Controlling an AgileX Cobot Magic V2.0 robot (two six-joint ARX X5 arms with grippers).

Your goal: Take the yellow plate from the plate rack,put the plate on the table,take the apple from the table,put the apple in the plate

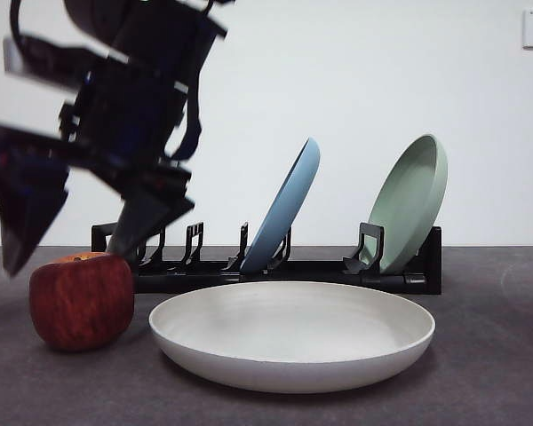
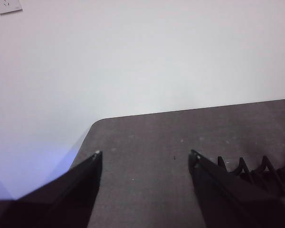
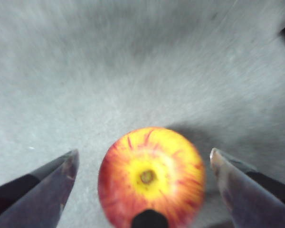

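The red apple point(image 1: 80, 302) stands on the dark grey table point(image 1: 497, 355) at the front left. The cream yellow plate point(image 1: 293, 333) lies flat on the table just right of it, in front of the black plate rack point(image 1: 324, 266). My right gripper point(image 1: 64, 262) hangs open right over the apple, one jaw on each side. In the right wrist view point(image 3: 144, 152) the apple point(image 3: 151, 175) lies between the jaws, stem dimple up, not gripped. My left gripper point(image 2: 146, 153) is open and empty over bare table point(image 2: 180, 128) beside the rack's end point(image 2: 256, 166).
A light blue plate point(image 1: 289, 200) and a sage green plate point(image 1: 413, 200) lean in the rack's slots behind the yellow plate. A white wall stands behind the table. The table's rounded far corner shows in the left wrist view.
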